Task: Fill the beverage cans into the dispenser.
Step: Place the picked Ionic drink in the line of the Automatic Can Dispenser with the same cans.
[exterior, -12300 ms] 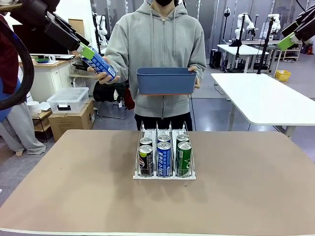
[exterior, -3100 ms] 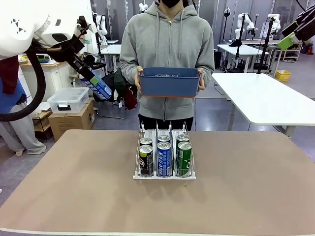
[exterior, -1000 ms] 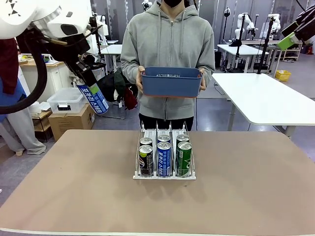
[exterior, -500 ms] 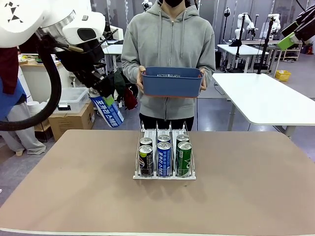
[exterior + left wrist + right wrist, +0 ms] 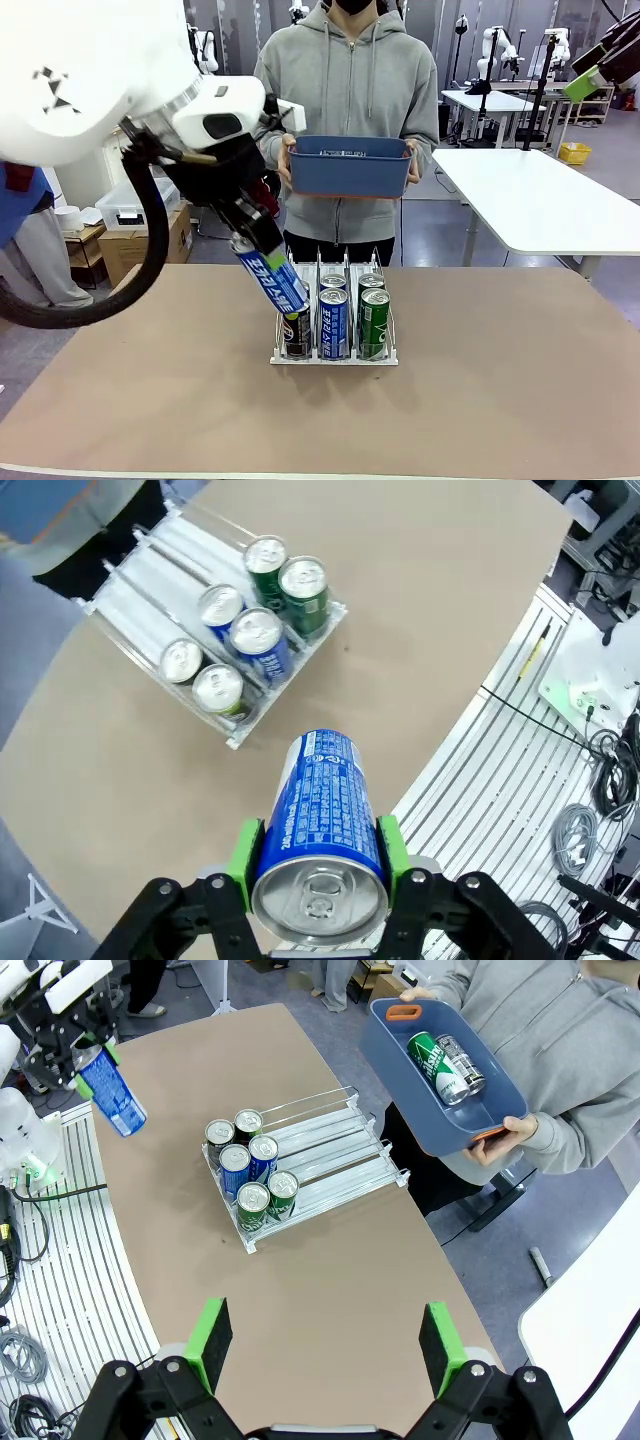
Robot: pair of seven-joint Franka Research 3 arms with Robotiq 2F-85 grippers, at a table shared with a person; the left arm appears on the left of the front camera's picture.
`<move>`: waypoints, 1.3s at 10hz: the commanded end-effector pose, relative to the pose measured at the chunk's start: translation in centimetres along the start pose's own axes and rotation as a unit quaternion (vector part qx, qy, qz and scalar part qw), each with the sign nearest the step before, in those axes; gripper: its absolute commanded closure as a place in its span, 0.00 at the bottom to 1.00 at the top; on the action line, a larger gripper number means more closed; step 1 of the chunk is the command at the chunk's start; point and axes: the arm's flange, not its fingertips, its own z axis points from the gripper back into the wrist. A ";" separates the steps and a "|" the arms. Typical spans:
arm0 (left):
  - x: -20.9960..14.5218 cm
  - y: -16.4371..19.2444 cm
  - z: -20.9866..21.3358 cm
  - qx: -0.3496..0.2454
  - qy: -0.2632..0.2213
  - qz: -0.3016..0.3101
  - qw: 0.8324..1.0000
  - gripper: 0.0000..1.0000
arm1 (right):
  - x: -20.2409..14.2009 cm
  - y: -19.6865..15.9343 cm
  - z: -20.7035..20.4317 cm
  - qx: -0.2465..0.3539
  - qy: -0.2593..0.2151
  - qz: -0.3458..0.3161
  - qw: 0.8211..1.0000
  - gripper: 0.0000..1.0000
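Dispenser (image 5: pixel 335 1150): six cans (image 5: pixel 333 320) are stood at the front, two per lane; the rear of each lane is left bare.
Blue bin (image 5: pixel 400 1070): held by the person; two cans (image 5: pixel 443 1060) are left to be loaded.
Left gripper (image 5: pixel 318 852): clamped on a blue-and-white can (image 5: pixel 273 281), which is held tilted in the air near the left lane and is not yet placed.
Right gripper (image 5: pixel 322 1345): spread wide, nothing held.
Writing: white characters are seen on the held can, and they read 포카리스웨트 (Pocari Sweat).

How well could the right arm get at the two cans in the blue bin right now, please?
Probably yes: its fingers are open and empty, the bin is open-topped, and both cans lie uncovered inside.
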 end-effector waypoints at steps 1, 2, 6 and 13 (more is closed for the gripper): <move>0.4 -0.5 -1.2 -0.035 -0.012 -0.027 0.999 0.43 | 0.0 0.0 -0.1 0.001 0.000 0.003 1.000 0.00; 0.6 -1.2 -1.9 -0.052 -0.011 -0.041 0.998 0.43 | 0.0 0.0 -0.1 0.001 0.000 0.003 1.000 0.00; 0.4 -1.3 -1.6 -0.022 0.003 -0.022 1.000 0.43 | 0.0 0.0 -0.1 0.001 0.000 0.003 1.000 0.00; 2.5 -3.4 -7.2 -0.007 0.015 0.015 1.000 0.43 | 0.0 0.0 -0.1 0.001 0.000 0.003 1.000 0.00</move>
